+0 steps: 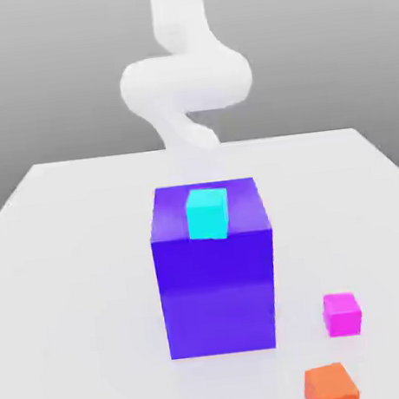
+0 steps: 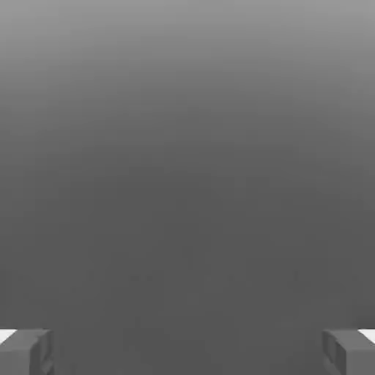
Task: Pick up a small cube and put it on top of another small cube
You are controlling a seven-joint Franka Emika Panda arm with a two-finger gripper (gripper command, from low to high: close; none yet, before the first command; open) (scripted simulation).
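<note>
White surface (image 1: 78,252), exterior view:
- Big blue-purple block (image 1: 218,292), centre; cyan small cube (image 1: 207,213) resting on its top face.
- Magenta-pink small cube (image 1: 342,314), on the surface toward the exterior view's right of the block, apart from it.
- Orange small cube (image 1: 330,386), nearer the camera, close to the pink one.
- White arm (image 1: 184,74), behind the block.

Pincer (image 2: 187,351): fingertips (image 2: 26,351) spread wide, nothing between them.

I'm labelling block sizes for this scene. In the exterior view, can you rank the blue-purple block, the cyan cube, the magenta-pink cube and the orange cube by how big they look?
1. blue-purple block, by far the largest.
2. cyan cube, orange cube and magenta-pink cube: all look much alike. The orange one sits nearest the camera and is cut by the frame edge, so I won't rank these three.
</note>
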